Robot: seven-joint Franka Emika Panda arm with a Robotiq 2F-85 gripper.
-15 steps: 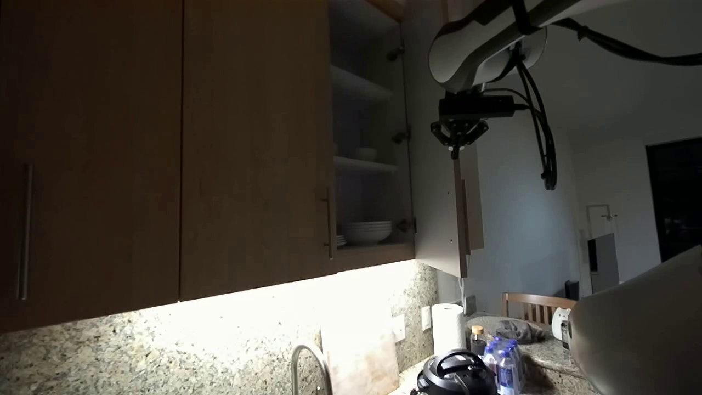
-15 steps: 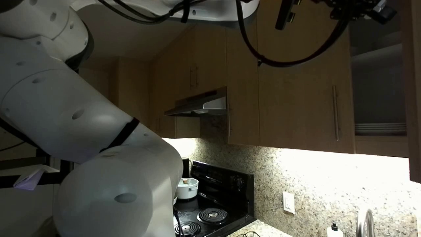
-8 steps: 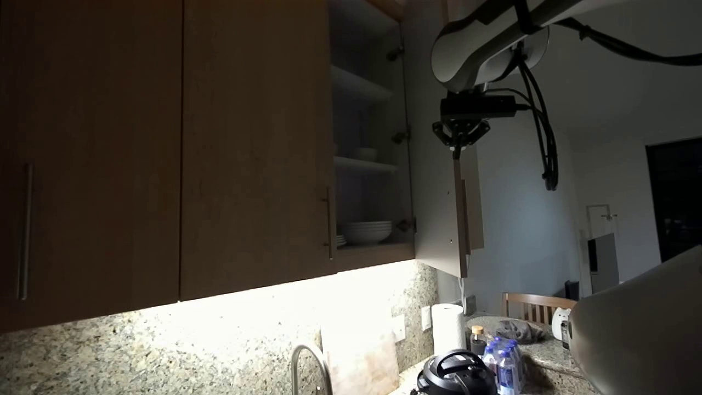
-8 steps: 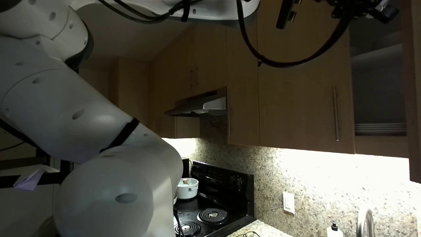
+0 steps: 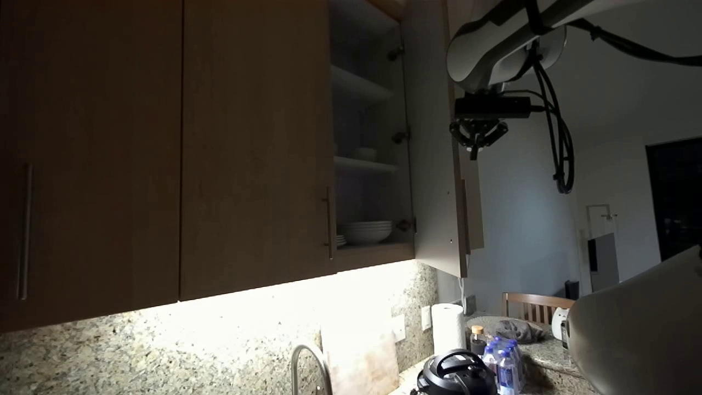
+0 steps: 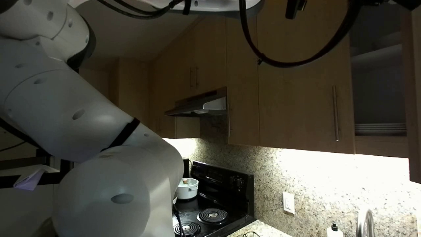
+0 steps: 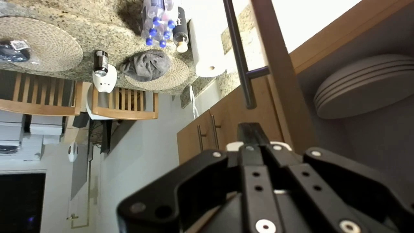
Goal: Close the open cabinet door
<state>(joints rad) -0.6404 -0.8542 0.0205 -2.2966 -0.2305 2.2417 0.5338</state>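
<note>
The cabinet door [image 5: 433,142] stands open, its pale inner face and wood edge turned to the camera in an exterior view. Its wood edge also shows at the right of an exterior view [image 6: 413,98]. In the wrist view the door [image 7: 284,77] is nearly edge-on, with its silver bar handle [image 7: 239,51] on the outer side. My gripper [image 5: 474,153] is beside the door's free edge, on the outer side, above the handle. In the wrist view the gripper [image 7: 252,131] has its fingertips together with nothing between them. I cannot tell whether it touches the door.
The open cabinet holds white bowls [image 5: 367,231] on its shelves [image 5: 364,164]. A closed wood door [image 5: 258,137] adjoins the opening. Below are a paper towel roll [image 5: 448,329], a black cooker [image 5: 458,376] and water bottles [image 5: 505,367]. Other wood cabinets [image 7: 194,139] stand beyond the door.
My gripper has moved right in an exterior view, from in front of the door's edge to just outside it. The arm shifts slightly in the other view. The door has not visibly moved.
</note>
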